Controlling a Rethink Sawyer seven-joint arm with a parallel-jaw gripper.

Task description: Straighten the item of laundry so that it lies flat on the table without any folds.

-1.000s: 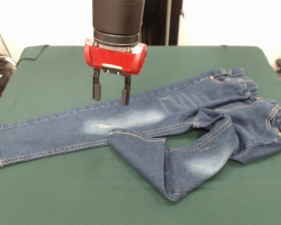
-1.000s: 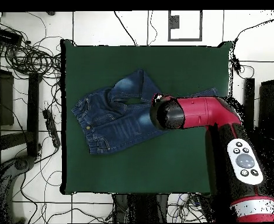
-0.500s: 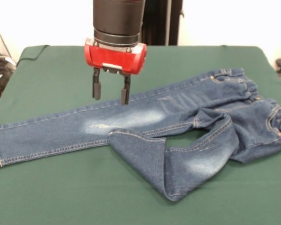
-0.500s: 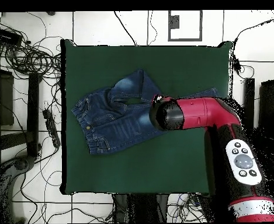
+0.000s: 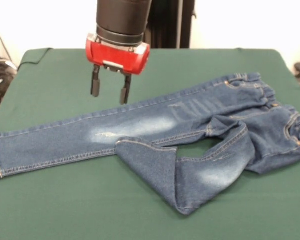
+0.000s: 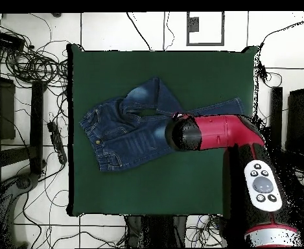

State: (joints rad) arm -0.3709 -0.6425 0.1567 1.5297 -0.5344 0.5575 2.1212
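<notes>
Green felt covers the counter [image 5: 65,75], where the denim jeans [image 5: 155,127] lie with one leg straight and the nearer folded over, while the hand [image 5: 109,89] hovers empty, fingers apart, above the straight leg's far edge, apparently poised for a fresh grasp.

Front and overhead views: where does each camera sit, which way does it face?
Front view: low, across the table, facing the jeans; shows the open gripper hanging above them.
Overhead view: above, looking straight down; shows the red arm reaching in from the bottom.
Shared: jeans with one leg folded over, green table, arm.
</notes>
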